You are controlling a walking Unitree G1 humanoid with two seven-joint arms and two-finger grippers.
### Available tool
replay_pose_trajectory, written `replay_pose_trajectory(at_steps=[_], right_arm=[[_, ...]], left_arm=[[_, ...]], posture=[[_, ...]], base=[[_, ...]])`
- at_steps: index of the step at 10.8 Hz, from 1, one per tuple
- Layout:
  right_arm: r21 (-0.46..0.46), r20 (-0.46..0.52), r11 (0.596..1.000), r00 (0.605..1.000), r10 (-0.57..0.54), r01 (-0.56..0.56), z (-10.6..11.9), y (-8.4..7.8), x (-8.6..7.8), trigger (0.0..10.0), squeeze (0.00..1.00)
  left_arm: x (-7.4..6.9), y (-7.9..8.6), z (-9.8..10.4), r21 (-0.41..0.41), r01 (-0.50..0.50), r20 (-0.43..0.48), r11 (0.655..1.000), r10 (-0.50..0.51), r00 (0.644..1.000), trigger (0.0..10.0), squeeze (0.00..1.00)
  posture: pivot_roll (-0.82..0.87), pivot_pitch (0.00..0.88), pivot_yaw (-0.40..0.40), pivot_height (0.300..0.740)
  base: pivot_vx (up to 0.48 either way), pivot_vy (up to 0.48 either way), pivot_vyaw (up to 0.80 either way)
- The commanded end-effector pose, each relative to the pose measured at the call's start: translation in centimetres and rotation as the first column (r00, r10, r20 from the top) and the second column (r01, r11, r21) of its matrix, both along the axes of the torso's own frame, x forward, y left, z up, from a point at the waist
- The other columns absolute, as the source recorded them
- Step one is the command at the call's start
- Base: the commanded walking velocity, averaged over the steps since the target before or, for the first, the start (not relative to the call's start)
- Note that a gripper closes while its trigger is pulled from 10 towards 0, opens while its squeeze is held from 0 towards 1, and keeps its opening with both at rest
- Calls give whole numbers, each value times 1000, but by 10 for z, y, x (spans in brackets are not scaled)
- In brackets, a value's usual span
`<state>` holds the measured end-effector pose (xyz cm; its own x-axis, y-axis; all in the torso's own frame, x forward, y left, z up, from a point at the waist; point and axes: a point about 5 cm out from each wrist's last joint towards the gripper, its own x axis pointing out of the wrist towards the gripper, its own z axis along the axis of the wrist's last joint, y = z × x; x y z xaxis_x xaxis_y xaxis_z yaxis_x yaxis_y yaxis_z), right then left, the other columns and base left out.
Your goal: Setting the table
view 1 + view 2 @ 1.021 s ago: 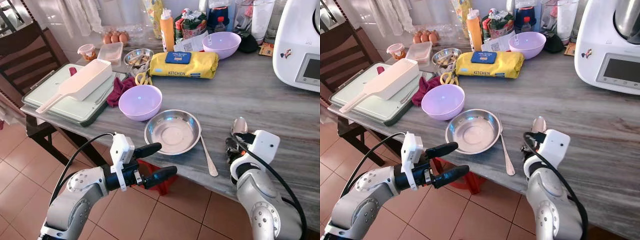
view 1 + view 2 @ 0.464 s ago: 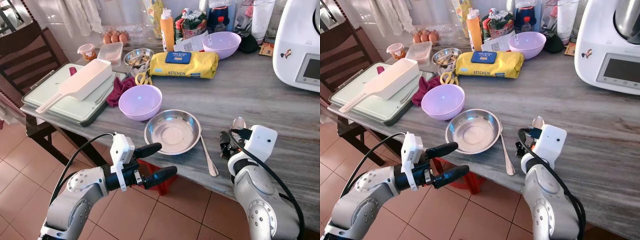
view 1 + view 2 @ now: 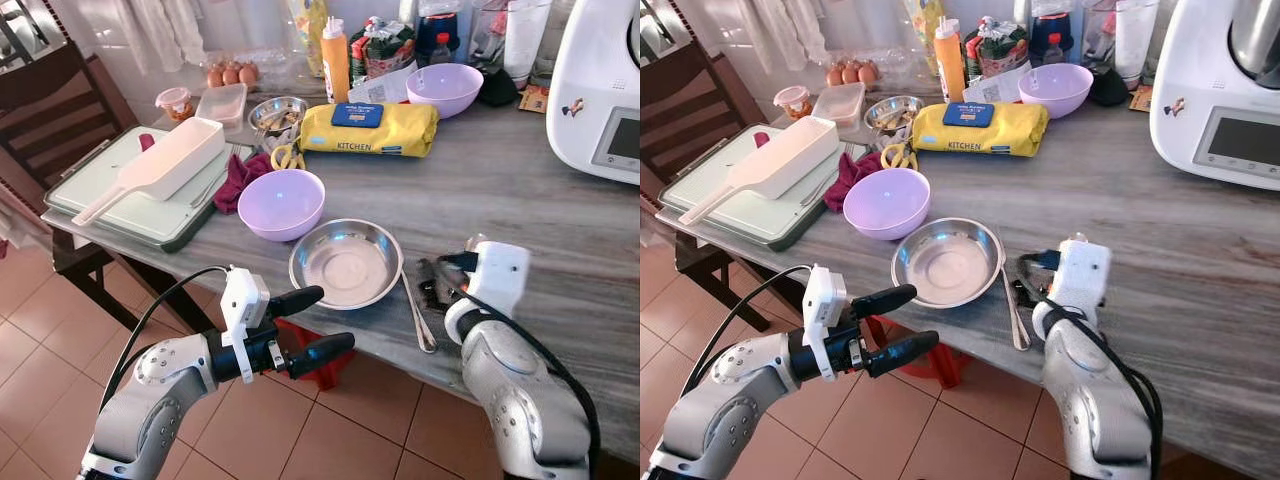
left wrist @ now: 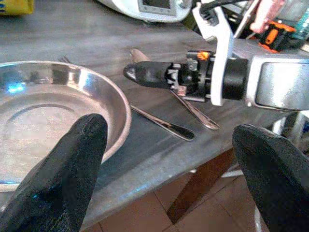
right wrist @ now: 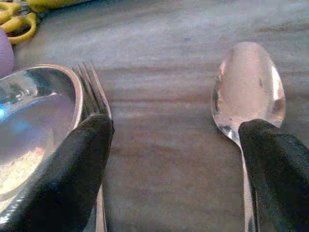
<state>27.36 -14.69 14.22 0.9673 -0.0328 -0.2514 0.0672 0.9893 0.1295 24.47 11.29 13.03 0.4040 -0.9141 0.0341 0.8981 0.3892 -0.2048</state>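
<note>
Grey wood-grain bench [image 3: 520, 190] carries the setting, with terracotta floor tiles [image 3: 250, 430] below its near edge. Right jaws [image 4: 145, 73] are released and hover low over the bench, spread wide. Between the two fingers lies bare bench surface. A fork [image 5: 91, 92] lies at one finger, its tines touching the rim of the steel plate [image 3: 345, 262]. A spoon [image 5: 248, 92] lies at the other finger, bowl up; its handle passes under that fingertip [image 5: 275, 164]. Whether the fingertips touch the cutlery cannot be told. Left jaws [image 3: 310, 322] are released and empty, held off the bench edge over the floor, just short of the steel plate. Beyond the plate sits a lilac bowl [image 3: 280, 202], then a yellow wipes pack [image 3: 368, 128]. A white appliance [image 3: 598, 90] stands well apart from the right jaws.
</note>
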Motion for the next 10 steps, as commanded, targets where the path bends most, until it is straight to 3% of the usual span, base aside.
replay_pose_trajectory(at_steps=[1, 8, 9, 10], right_arm=[[-18, -9, 999, 999, 50, -50, -1, 8, 1, 10000, 1000], [-106, -78, 975, 979, 190, -197, -7, 19, -4, 10000, 1000], [-138, -84, 967, 975, 205, -215, -6, 18, -4, 10000, 745], [-162, -93, 957, 970, 226, -239, -6, 17, -4, 10000, 67]], left_arm=[[-1, 4, 0, 10, -22, 12, 1000, 22, 1000, 10000, 0], [1, 0, 2, 1, -29, 13, 1000, 29, 1000, 10000, 0], [1, 0, 2, 2, -29, 13, 1000, 29, 999, 10000, 0], [1, -1, 3, 2, -28, 13, 1000, 28, 1000, 10000, 0]], posture=[[-106, 92, 141, 740], [-113, 94, 136, 740], [-115, 94, 137, 740], [-115, 94, 138, 740]], base=[[0, 0, 0], [0, 0, 0], [0, 0, 0], [0, 0, 0]])
